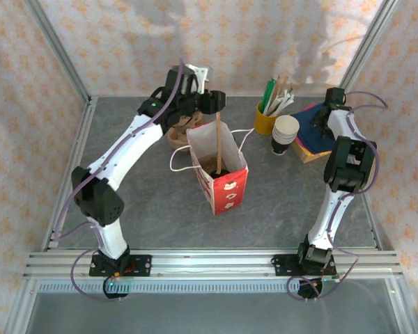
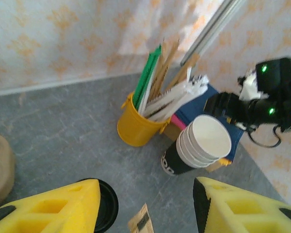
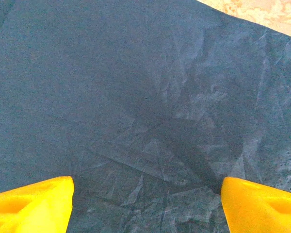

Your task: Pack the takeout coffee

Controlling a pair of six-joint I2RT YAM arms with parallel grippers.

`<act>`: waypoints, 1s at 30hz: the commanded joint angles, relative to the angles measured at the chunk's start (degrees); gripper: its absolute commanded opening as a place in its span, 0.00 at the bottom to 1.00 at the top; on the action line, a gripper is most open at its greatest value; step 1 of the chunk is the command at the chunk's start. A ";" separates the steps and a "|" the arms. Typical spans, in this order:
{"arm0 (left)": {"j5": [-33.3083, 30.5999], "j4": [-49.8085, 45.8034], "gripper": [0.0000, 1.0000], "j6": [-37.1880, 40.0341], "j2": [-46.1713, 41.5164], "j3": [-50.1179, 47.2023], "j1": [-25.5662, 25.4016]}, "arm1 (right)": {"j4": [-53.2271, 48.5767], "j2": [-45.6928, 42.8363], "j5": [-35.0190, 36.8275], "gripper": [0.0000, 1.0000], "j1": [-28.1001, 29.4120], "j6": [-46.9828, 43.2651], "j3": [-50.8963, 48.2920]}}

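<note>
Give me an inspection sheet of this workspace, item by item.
Surface: grey table, no spills seen.
Job's things: red-and-white paper bag upright and open, a wooden stirrer standing in it; round black lid beside the left gripper, cannot tell whether it sits on a cup.
Clutter: yellow cup of stirrers; stack of paper cups; blue napkins; brown item behind the bag.
Grippers: left gripper open above the bag; right gripper open over the napkins.
Cables: purple cables along both arms.
Surroundings: patterned walls, aluminium frame.
</note>
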 commanded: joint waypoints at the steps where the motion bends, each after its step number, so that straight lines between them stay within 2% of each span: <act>1: 1.66 -4.15 0.55 3.16 2.37 3.84 -0.38 | -1.19 0.89 2.28 0.79 -0.27 -0.76 1.36; 4: 2.19 -3.62 0.49 3.20 4.16 5.63 -0.50 | -1.10 1.03 2.08 0.79 -0.34 -0.86 1.40; 9: 0.11 -4.15 0.16 3.77 6.61 8.14 -0.69 | -1.42 1.55 2.17 0.79 -0.32 -1.15 1.96; 11: -0.88 -4.02 0.07 4.18 5.82 8.06 -0.88 | -1.46 1.58 2.01 0.79 -0.34 -1.22 2.21; 14: -2.23 -2.46 0.03 4.63 2.78 6.51 -1.45 | -1.53 1.69 1.64 0.79 -0.31 -1.38 2.50; 19: -4.59 2.32 0.01 4.77 -3.73 0.72 -2.62 | -1.89 2.21 1.11 0.79 -0.34 -1.39 3.36; 26: -9.70 15.44 0.04 5.97 -14.88 -14.91 -3.93 | -1.56 1.96 0.61 0.79 -0.34 -1.26 3.18; 28: -10.30 18.98 0.10 6.23 -17.37 -18.75 -4.08 | -1.54 1.84 0.50 0.79 -0.30 -1.22 3.12; 30: -11.98 23.33 0.28 6.81 -20.30 -23.09 -4.43 | -1.61 1.82 0.63 0.79 -0.30 -1.22 3.11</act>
